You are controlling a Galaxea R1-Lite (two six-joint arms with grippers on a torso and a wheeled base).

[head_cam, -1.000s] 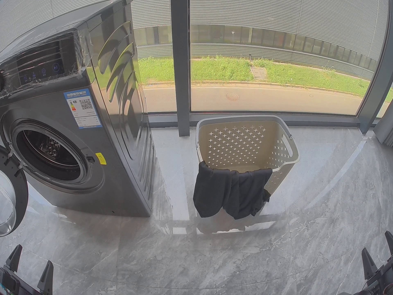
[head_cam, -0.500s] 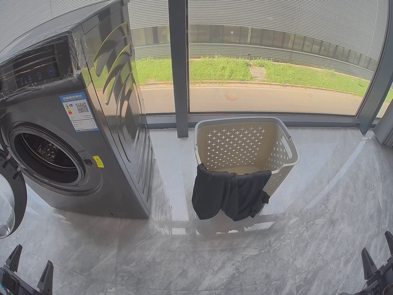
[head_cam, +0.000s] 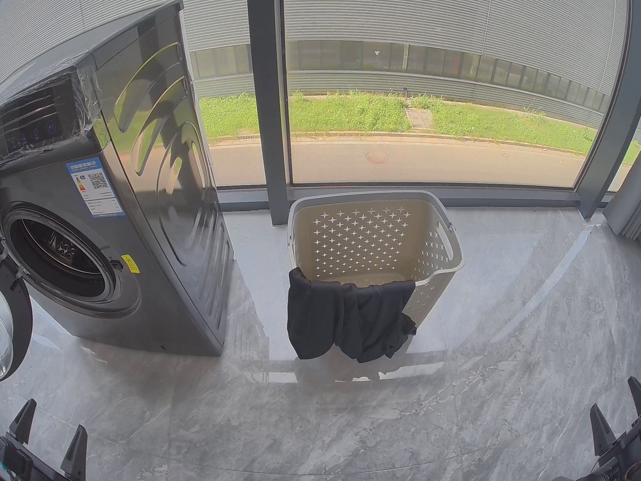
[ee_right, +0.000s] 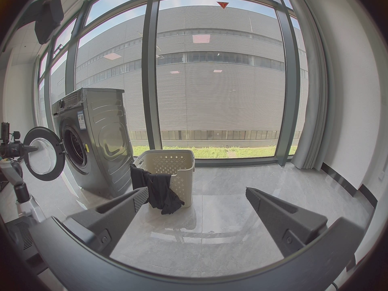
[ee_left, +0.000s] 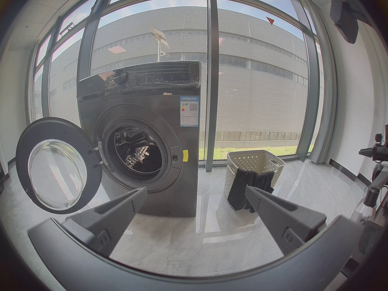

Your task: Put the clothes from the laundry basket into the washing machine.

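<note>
The dark garment [head_cam: 347,318] hangs over the near rim of the laundry basket [head_cam: 364,196], on the floor right of the washing machine [head_cam: 167,188], whose door [head_cam: 19,312] stands open. Against a second ago, all have slid left in the head view: the camera moved right, and nothing was handled. The left gripper [head_cam: 52,417] and right gripper [head_cam: 614,395] sit low and near, jaws spread and empty, so I judge the pick-up not yet begun.

The grey washing machine [head_cam: 133,188] stands to my left, door [head_cam: 13,315] swung open, and near it on the marble floor [head_cam: 467,395] is the cream laundry basket [head_cam: 374,198], a black garment [head_cam: 344,322] draped over its near rim, with my left hand [head_cam: 55,415] and right hand [head_cam: 614,395] low, fingers spread.
</note>
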